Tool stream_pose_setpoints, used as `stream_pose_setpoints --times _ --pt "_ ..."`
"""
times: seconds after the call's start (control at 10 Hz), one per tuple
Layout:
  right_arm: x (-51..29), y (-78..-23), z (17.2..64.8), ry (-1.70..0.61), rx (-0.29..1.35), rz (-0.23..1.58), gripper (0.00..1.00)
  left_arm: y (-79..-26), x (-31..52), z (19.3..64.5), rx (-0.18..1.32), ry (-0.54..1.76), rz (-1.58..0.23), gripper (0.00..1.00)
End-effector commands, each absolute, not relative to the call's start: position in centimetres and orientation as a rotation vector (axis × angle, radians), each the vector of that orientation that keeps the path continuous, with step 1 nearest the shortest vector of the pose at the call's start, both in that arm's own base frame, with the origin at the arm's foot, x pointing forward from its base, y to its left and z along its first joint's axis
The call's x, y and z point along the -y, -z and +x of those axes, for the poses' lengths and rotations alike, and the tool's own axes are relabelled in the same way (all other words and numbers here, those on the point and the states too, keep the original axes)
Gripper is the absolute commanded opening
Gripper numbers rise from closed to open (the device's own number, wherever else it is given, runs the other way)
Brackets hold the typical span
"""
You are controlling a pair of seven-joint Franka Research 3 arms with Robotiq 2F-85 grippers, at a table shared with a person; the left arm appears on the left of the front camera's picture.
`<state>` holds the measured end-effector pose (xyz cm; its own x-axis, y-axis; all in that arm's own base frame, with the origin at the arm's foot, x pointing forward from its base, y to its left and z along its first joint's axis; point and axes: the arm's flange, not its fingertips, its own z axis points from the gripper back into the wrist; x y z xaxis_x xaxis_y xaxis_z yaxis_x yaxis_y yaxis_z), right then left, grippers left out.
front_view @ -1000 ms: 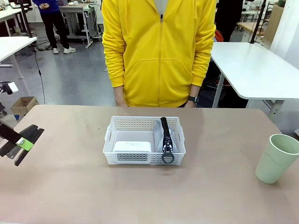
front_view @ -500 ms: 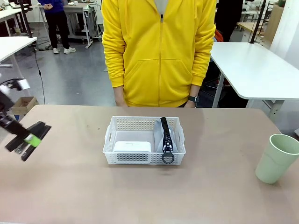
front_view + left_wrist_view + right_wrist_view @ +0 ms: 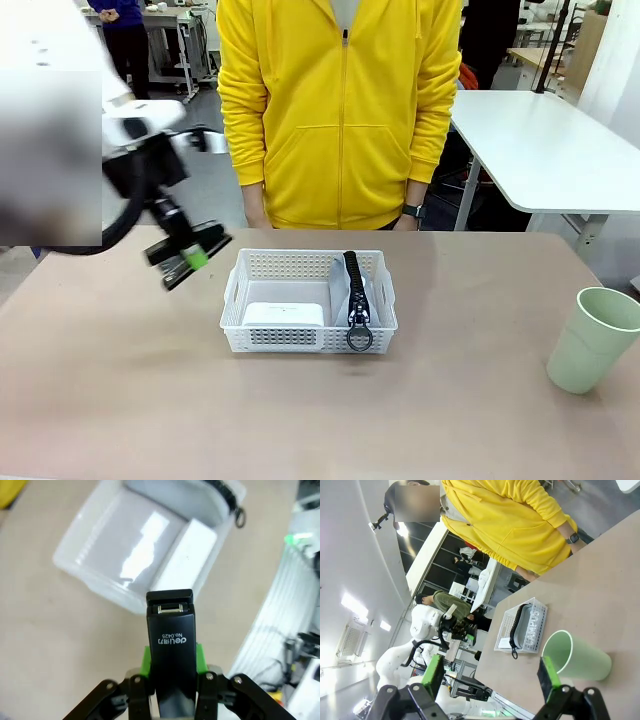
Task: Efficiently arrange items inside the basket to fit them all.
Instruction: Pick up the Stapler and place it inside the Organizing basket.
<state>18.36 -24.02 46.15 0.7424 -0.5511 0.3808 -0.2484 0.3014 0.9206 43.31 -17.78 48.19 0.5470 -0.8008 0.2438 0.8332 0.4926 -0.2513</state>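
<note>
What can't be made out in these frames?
- Front view: the cup is cut off by the right edge.
- Left wrist view: the rear of the stapler is hidden between the fingers of the left gripper. The pouch is cut off by the top edge.
- Right wrist view: the box in the basket is too small to show detail.

Box (image 3: pixel 284 314) and pouch (image 3: pixel 355 285) in basket (image 3: pixel 300 263); stapler (image 3: pixel 190 255) to its left, cup (image 3: pixel 592 340) right.

A tan table (image 3: pixel 120 400) stands on a grey floor (image 3: pixel 222 210); a white table (image 3: pixel 540 150) sits at right, and ceiling lights (image 3: pixel 351 605) glow overhead
</note>
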Motion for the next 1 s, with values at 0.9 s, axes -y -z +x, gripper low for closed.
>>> stream_pose_setpoints --times 0.9 --pt "24.1 -46.3 18.5 0.210 0.790 1.288 1.00 -38.5 31.3 52.7 -0.005 1.125 -0.205 0.37"
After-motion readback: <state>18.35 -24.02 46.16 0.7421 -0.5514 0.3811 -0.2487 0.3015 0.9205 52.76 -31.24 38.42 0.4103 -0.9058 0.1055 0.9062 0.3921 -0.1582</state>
